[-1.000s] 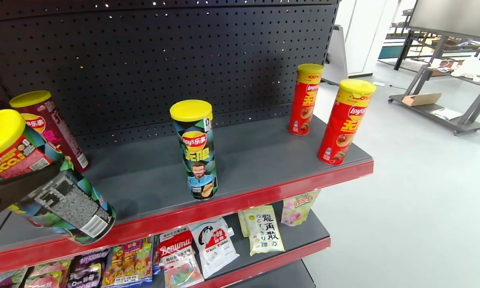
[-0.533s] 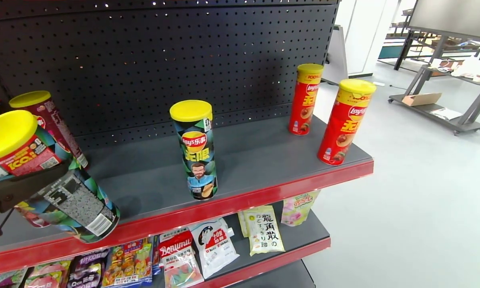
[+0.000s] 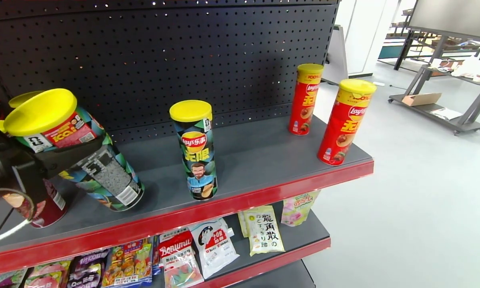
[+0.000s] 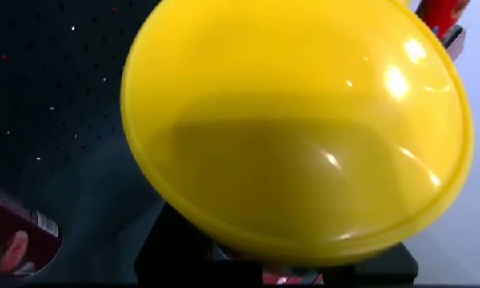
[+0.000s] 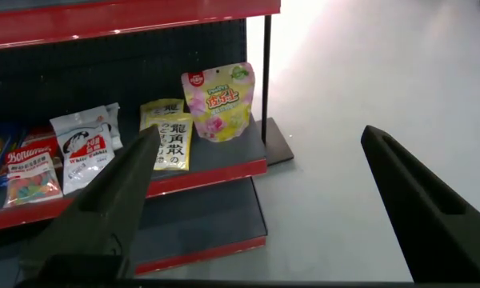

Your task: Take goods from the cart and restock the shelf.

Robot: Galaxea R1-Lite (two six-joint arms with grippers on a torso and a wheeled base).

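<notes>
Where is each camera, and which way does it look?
Head view: on the robot's head, looking forward and down at the top shelf; the left pincer grips a tilted green can.
Left wrist view: on the left wrist, facing that can's yellow lid; black pincer parts show.
Right wrist view: on the right wrist, facing a lower shelf and a pink bag; the open right pincer shows.
Shared: head and right wrist views both show the pink bag.

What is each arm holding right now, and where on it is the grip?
The left gripper holds the green chip can, tilted, by its upper body just below the yellow lid. The right gripper is open and holds nothing.
</notes>
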